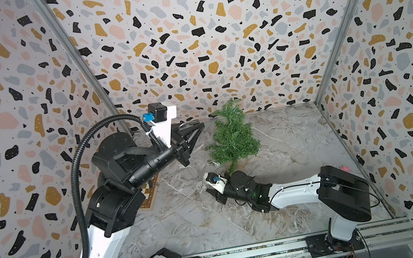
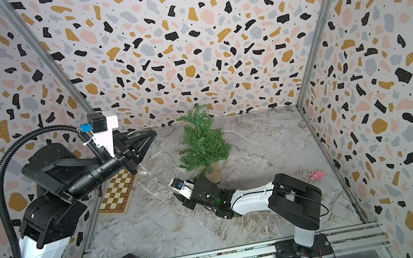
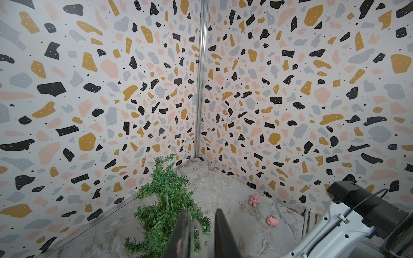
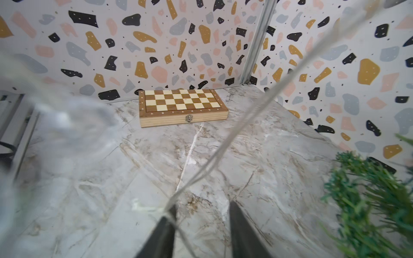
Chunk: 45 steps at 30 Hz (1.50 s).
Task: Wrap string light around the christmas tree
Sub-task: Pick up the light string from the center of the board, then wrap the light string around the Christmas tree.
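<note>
The christmas tree (image 1: 232, 136) (image 2: 201, 141) is a small green fir standing near the back of the marble table. My left gripper (image 1: 199, 128) (image 3: 202, 212) hangs high to the tree's left, its fingers close together on a pale loop of the string light (image 3: 197, 225). From there the thin wire runs down as a slanted line (image 4: 250, 118) to my right gripper (image 4: 202, 210). That gripper is low over the table, just in front of the tree's foot. Its fingers stand apart and the wire lies across one fingertip (image 4: 171, 214). Tree needles (image 4: 368, 201) show beside it.
A closed wooden chessboard box (image 2: 119, 189) (image 4: 181, 105) lies by the left wall. Two small pink pig toys (image 3: 254, 199) (image 3: 273, 221) sit on the right side of the table. Patterned walls close three sides, and a metal rail (image 1: 249, 254) runs along the front.
</note>
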Each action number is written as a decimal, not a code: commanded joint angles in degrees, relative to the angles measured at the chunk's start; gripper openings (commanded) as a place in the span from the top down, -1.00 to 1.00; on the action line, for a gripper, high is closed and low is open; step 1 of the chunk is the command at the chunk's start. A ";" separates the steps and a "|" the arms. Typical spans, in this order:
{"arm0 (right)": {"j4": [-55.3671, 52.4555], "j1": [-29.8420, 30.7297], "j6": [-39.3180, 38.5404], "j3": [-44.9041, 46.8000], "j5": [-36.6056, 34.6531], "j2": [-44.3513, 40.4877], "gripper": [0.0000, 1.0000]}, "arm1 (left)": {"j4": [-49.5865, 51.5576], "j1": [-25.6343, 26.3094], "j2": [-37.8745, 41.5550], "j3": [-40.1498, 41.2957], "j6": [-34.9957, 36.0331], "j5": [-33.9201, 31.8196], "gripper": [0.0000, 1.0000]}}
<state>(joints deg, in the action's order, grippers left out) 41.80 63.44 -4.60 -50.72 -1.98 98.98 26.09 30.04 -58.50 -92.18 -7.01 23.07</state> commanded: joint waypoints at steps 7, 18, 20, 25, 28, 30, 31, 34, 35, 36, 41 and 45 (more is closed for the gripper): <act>-13.43 -4.43 -4.88 -4.44 -1.77 -10.71 1.00 | 2.12 -0.25 2.64 -2.53 9.75 -24.49 1.00; -41.50 -11.60 -9.85 -20.47 7.24 -24.94 1.00 | -8.21 -0.50 4.73 0.70 16.85 -51.48 1.00; -44.05 -11.65 -11.16 -24.59 5.76 -25.17 1.00 | -8.09 -0.59 3.88 -0.44 16.76 -50.73 1.00; -46.85 -12.92 -15.23 -33.19 4.15 -23.67 1.00 | -7.88 -0.60 1.78 -1.95 16.59 -49.45 1.00; -46.89 -14.03 -15.94 -38.10 5.46 -21.68 1.00 | -7.93 -0.60 0.66 -2.89 16.97 -49.52 1.00; -47.40 -14.05 -16.82 -42.31 6.23 -19.82 1.00 | -8.04 -0.55 -0.03 -3.51 17.60 -49.98 1.00; -47.72 -14.05 -17.05 -45.03 6.83 -18.71 1.00 | -8.14 -0.64 -0.41 -3.79 18.07 -50.20 1.00; -48.92 -14.05 -17.40 -52.51 9.26 -15.59 1.00 | -8.76 -0.94 -1.31 -4.35 19.03 -50.66 1.00; -49.45 -14.02 -17.51 -54.88 10.36 -14.46 1.00 | -8.98 -1.11 -1.49 -4.41 19.19 -50.75 1.00; -50.08 -14.09 -17.55 -56.91 11.33 -13.23 1.00 | -9.09 -1.30 -1.74 -4.50 19.30 -50.76 1.00; -54.88 -14.12 -17.08 -66.55 19.70 -6.38 1.00 | -9.52 -2.71 -2.33 -3.71 18.77 -50.93 1.00; -54.95 -14.28 -16.93 -71.52 24.67 -1.14 1.00 | -9.48 -5.07 -2.32 -2.29 16.41 -50.36 1.00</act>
<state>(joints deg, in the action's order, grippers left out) -10.83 49.28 -21.76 -119.00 16.82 95.29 19.99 26.33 -61.17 -94.67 10.74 -26.96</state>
